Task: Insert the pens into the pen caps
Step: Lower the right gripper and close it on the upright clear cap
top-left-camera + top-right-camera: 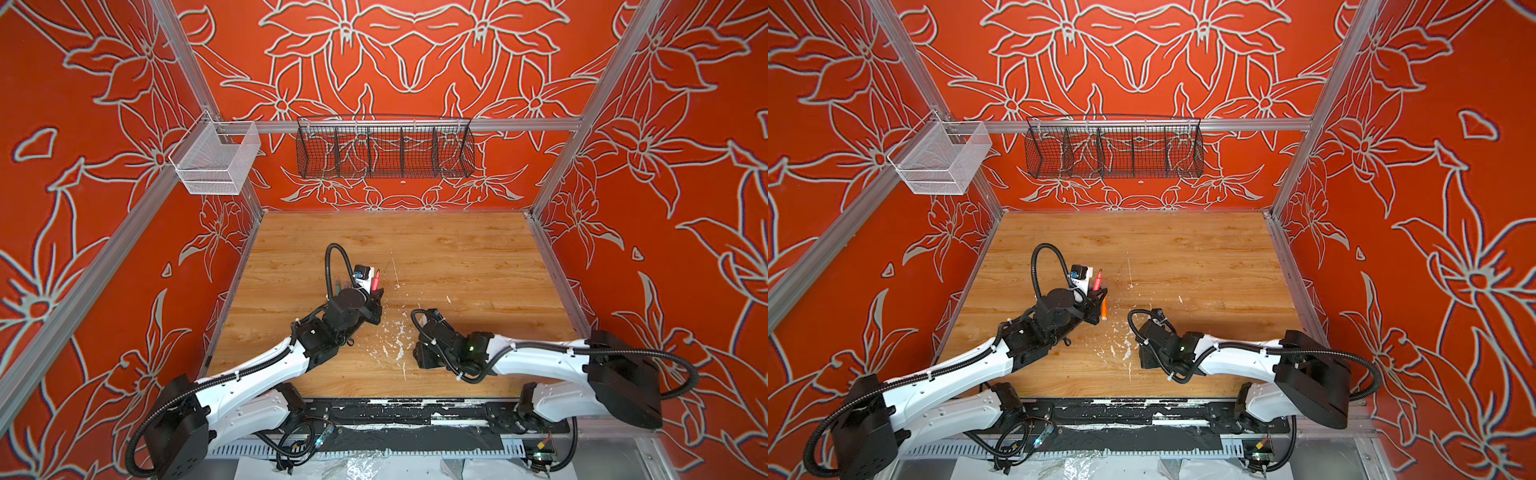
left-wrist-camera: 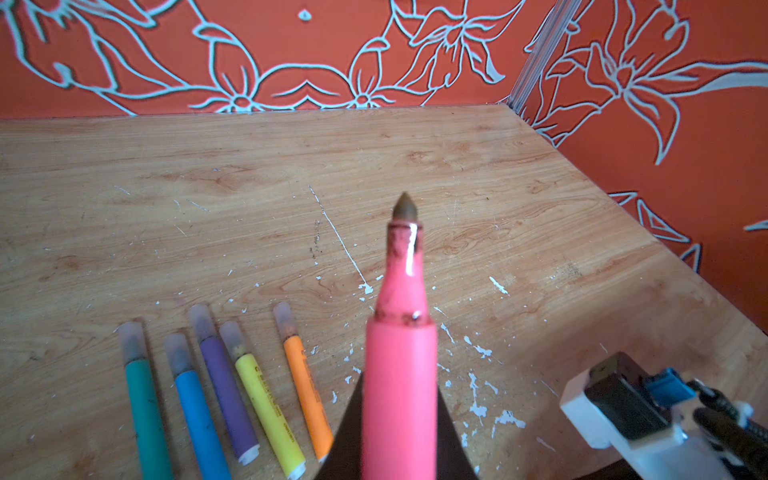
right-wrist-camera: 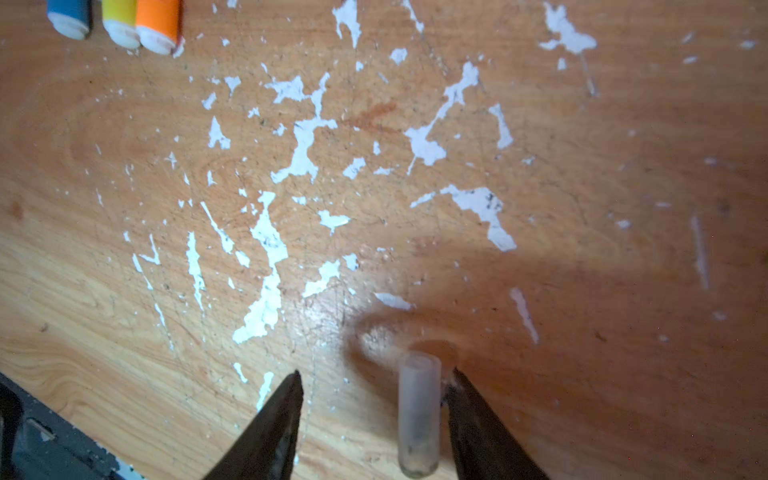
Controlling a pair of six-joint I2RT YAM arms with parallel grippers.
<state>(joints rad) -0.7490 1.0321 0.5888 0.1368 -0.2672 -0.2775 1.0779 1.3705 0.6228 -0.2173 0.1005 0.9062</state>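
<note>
The left arm (image 1: 955, 370) covers most of the orange pen (image 1: 1104, 308), at six o'clock from the pink pen (image 1: 1097, 281), in a top view

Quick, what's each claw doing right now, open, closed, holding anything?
Left claw: closed on the pink pen.
Right claw: open, a pen cap lying flat between its jaws, not clamped.
</note>
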